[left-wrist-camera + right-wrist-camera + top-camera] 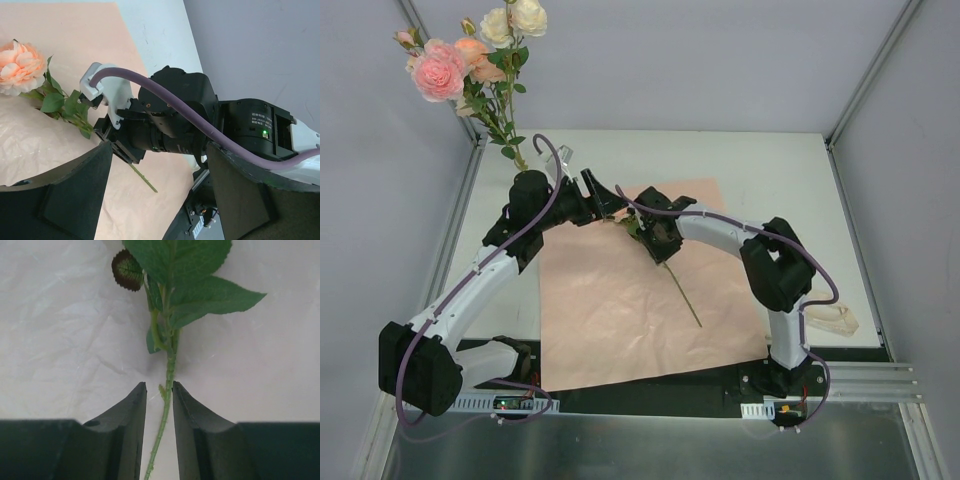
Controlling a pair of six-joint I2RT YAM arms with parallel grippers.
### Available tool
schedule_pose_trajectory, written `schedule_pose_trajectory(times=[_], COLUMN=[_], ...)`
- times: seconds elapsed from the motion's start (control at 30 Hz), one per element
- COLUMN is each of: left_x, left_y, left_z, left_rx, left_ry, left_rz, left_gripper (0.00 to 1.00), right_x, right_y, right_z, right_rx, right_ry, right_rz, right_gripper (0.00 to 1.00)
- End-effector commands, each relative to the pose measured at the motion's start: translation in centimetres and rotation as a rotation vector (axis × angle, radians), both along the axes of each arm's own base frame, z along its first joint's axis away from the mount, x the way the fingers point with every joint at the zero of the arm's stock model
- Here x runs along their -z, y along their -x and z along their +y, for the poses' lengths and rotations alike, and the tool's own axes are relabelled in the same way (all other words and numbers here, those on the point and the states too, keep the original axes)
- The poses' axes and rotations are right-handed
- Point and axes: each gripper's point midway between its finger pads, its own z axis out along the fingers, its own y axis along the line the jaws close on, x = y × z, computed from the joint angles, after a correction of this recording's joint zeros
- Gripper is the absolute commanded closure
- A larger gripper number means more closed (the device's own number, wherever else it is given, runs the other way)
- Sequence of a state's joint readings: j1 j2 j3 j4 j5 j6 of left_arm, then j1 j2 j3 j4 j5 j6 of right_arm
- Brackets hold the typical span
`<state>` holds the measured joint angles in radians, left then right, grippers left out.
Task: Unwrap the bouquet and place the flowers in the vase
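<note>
On the pink paper (pixel 620 330), the right gripper (pixel 159 387) straddled the stem (pixel 169 371) of the lying flower (pixel 20 67), jaws narrowly apart and unclamped; closing off-centre might roll the thin stem free, while the left gripper (pixel 157 147) gaped empty.

A cluster of flowers (pixel 470 55), pink, peach and cream, is seen standing upright in the upper left of the overhead frame, the lower stems hidden. One more rose (pixel 20 67) is laid flat on the pink paper (pixel 620 330) at centre. Its bloom is peach, and its leafy green stem trails toward the lower right.
</note>
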<state>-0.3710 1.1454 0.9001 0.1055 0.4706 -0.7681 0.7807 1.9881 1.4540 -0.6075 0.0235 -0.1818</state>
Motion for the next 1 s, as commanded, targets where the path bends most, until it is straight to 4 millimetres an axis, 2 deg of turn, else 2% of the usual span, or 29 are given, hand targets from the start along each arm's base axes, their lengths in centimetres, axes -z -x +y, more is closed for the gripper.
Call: schedule_pose_trajectory(times=[0.0, 0.07, 0.2, 0.3, 0.4, 0.5, 0.57, 0.6, 0.63, 0.73, 0.83, 0.93, 0.97], left_x=[-0.1, -0.1, 0.0, 0.2, 0.6, 1.3, 2.1, 2.2, 2.4, 2.7, 3.4, 4.5, 4.7], left_y=[0.5, 0.6, 0.8, 0.8, 0.8, 1.0, 1.2, 1.3, 1.3, 1.4, 1.4, 1.6, 1.5], left_z=[0.3, 0.3, 0.3, 0.2, 0.1, 0.0, -0.1, -0.1, -0.1, -0.5, -1.1, -2.6, -3.0], left_rx=[0.020, 0.018, 0.022, 0.029, 0.027, 0.036, 0.036, 0.037, 0.036, 0.051, 0.062, 0.093, 0.097], left_ry=[0.000, 0.000, 0.002, 0.007, 0.013, 0.013, 0.015, 0.020, 0.023, 0.037, 0.059, 0.077, 0.086], left_rz=[-0.025, -0.027, -0.022, -0.009, 0.021, 0.046, 0.074, 0.084, 0.095, 0.122, 0.166, 0.205, 0.206], left_gripper=[0.25, 0.25, 0.25, 0.25, 0.26, 0.27, 0.27, 0.27, 0.27, 0.27, 0.27, 0.26, 0.26], right_x=[0.2, 0.5, 0.9, 1.5, 1.3, 0.3, -1.8, -1.7, -3.7, -6.1, -7.5, -8.8, -8.7], right_y=[-0.9, -1.1, -1.2, -1.0, -1.4, -2.4, -2.8, -2.8, -2.9, -3.4, -3.6, -3.7, -3.4], right_z=[-0.3, -0.6, -0.5, -0.4, -0.3, -0.6, -0.6, -0.6, -0.5, -0.7, -0.8, -0.3, -0.3], right_rx=[-0.022, -0.014, -0.018, -0.021, -0.007, 0.020, 0.038, 0.049, 0.065, 0.142, 0.209, 0.244, 0.271], right_ry=[0.063, 0.080, 0.078, 0.079, 0.071, 0.077, 0.037, 0.008, -0.048, -0.152, -0.250, -0.352, -0.375], right_rz=[-0.031, -0.037, -0.041, -0.026, -0.046, -0.110, -0.170, -0.192, -0.234, -0.304, -0.330, -0.331, -0.317], right_gripper=[0.71, 0.75, 0.75, 0.80, 0.98, 1.00, 1.00, 1.00, 1.00, 1.00, 1.00, 1.00, 1.00])
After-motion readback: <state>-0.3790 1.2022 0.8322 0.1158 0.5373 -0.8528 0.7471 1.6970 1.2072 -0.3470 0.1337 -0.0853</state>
